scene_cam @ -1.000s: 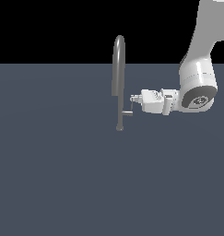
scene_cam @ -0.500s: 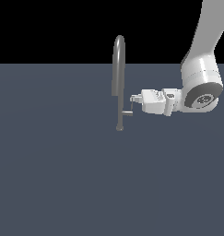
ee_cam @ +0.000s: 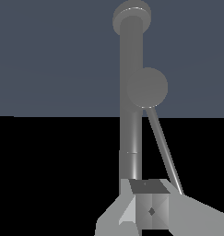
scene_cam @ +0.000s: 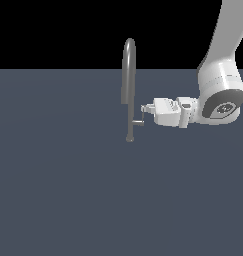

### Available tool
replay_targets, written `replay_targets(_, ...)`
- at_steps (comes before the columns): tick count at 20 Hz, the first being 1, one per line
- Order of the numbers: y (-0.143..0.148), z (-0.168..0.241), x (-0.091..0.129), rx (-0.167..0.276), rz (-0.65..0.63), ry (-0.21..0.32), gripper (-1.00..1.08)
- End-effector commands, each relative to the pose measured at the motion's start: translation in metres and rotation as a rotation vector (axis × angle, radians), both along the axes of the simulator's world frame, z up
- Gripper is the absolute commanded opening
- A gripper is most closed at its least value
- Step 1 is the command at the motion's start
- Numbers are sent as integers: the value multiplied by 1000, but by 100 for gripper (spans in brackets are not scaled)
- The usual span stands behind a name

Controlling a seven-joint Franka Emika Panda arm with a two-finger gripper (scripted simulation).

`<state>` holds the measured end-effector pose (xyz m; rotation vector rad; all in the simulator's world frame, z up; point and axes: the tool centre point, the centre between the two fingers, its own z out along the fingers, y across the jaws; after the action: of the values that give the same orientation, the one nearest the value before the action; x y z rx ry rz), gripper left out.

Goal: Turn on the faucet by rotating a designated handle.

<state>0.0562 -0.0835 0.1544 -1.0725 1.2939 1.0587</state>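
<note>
**Gripper at the faucet's handle**

The handle (scene_cam: 138, 122) is a short thin grey lever just above the middle of the exterior view, sticking out from the lower stem toward that view's right, with a small upturned tip at its outer end. In the wrist view it shows as a thin rod (ee_cam: 163, 147) running at a slant from a rounded knob on the stem down to the finger blocks.

It belongs to the faucet (scene_cam: 128, 90), a slim grey stem on a small rounded base, standing on the flat dark blue-grey floor (scene_cam: 68, 190). Its arched spout rises past the floor's far edge into the black upper part of the frame and curls back down on the stem's left.

The white gripper (scene_cam: 143, 108) lies level, reaching in from the exterior view's right, its fingertips just above the handle's upturned tip and close beside the stem. Whether the fingers touch the lever, and whether they are spread or pressed together, I cannot tell from either view. Behind it, the white arm (scene_cam: 220, 85) climbs to the upper right corner of the frame.
</note>
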Motion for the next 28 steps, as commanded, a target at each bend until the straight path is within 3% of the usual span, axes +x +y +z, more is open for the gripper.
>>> replay_targets(1, 2, 0, -11, 5, 7, 4, -100)
replay_targets(4, 4, 0, -20, 5, 8, 4, -100)
replay_targets(6, 2, 3, -13, 1, 3, -6, -100)
replay_targets(15, 9, -19, -47, 5, 8, 3, -100)
replay_targets(17, 7, -7, -37, -1, 4, -19, -100)
replay_targets(23, 11, -47, -60, 5, 8, 1, -100)
replay_targets(25, 9, -26, -50, 2, 9, -30, -100)
replay_targets(28, 10, -45, -53, 3, 9, -19, -100)
